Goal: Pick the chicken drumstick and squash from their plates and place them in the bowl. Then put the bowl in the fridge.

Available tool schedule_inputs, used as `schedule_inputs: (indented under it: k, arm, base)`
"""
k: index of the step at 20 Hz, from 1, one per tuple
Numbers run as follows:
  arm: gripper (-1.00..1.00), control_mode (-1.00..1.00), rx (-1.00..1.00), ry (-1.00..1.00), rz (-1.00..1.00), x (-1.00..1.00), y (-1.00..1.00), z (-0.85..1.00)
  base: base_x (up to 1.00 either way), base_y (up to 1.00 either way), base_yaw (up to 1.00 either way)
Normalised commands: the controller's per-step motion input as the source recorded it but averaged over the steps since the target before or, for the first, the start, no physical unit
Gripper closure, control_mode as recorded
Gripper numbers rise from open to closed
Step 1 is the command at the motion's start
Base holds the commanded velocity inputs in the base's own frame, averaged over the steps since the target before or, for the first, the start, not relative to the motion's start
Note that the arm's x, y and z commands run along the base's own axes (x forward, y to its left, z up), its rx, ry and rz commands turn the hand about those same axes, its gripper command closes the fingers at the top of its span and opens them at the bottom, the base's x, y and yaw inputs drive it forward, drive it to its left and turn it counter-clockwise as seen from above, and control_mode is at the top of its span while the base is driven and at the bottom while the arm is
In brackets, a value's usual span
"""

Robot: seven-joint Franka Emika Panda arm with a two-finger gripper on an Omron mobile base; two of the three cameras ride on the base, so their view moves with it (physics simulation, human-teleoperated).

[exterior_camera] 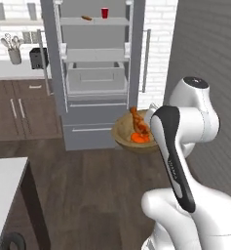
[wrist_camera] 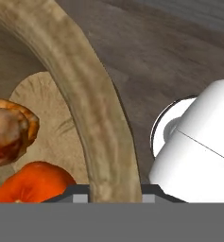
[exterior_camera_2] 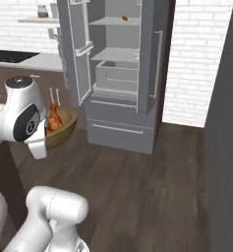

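Bowl: you had the wooden bowl [exterior_camera: 123, 134] up in the air in front of the fridge, above the dark wood floor [exterior_camera: 97, 185]; in the hand view its thick rim [wrist_camera: 92, 123] ran down between the fingertips.
Gripper: your gripper [wrist_camera: 108, 191] was narrowed on the bowl's rim, one dark fingertip on each side of the wall.
Chicken drumstick: you could see the drumstick [exterior_camera: 138, 123] inside the bowl, its thin end sticking up above the rim; in the right base view it [exterior_camera_2: 53, 118] showed just past the arm's white wrist.
Squash: the orange squash [exterior_camera: 139, 138] lay in the bowl just beside the drumstick, and close under it in the hand view [wrist_camera: 33, 182].
Fridge: the grey fridge [exterior_camera: 95, 73] stood ahead of you with both doors open, pale shelves and a drawer showing.
Top shelf: a red cup [exterior_camera: 105, 12] and a small brown item [exterior_camera: 86, 18] sat there.
Desk: a run of brown cabinets [exterior_camera: 19, 110] with a utensil holder [exterior_camera: 14, 53] stood left of the fridge.
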Motion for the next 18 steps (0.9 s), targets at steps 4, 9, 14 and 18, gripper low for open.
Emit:
schedule_inputs:
  k: [4, 9, 14, 18]
  arm:
    - [1.00, 1.00, 0.00, 0.00, 0.00, 0.00, 0.00, 0.00]
    - [1.00, 1.00, 0.00, 0.00, 0.00, 0.00, 0.00, 0.00]
    - [1.00, 1.00, 0.00, 0.00, 0.00, 0.00, 0.00, 0.00]
    - [1.00, 1.00, 0.00, 0.00, 0.00, 0.00, 0.00, 0.00]
  base:
    - [1.00, 0.32, -0.13]
    - [1.00, 0.50, -0.15]
    - [1.00, 0.27, -0.12]
    - [1.00, 0.00, -0.20]
